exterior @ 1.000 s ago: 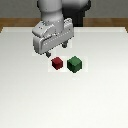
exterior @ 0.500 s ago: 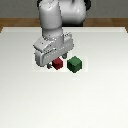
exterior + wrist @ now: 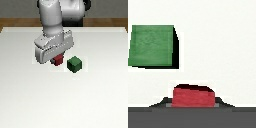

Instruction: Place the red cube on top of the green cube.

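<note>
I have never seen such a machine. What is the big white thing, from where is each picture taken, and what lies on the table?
The white thing is a robot arm in a computer simulation. Its grasping part, the tool, is low over the white table. One picture comes from a camera off the arm; the other comes from a camera on its wrist, looking down. One small block lies on the table: the green cube. The red cube, partly hidden, is lifted a little off the table between the tool's fingers. The tool grips the red cube.
</note>
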Motion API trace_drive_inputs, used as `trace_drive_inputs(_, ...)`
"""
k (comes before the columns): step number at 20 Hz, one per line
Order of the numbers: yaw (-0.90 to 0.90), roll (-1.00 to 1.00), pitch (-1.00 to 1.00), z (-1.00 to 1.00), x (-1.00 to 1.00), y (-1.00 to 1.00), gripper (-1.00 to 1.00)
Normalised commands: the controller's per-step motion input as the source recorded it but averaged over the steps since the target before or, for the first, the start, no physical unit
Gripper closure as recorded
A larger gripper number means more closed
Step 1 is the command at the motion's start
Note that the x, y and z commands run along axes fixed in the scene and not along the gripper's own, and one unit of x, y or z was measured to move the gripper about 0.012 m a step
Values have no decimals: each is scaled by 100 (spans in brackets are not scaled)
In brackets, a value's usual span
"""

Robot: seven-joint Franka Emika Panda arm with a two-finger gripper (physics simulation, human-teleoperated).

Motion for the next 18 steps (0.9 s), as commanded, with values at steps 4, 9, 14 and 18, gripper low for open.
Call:
trace_drive_inputs(4,0,0,0,100,0,0,100)
trace_drive_inputs(9,0,0,0,100,0,0,100)
trace_drive_inputs(14,0,0,0,0,0,60,100)
trace_drive_inputs(18,0,0,0,0,0,75,100)
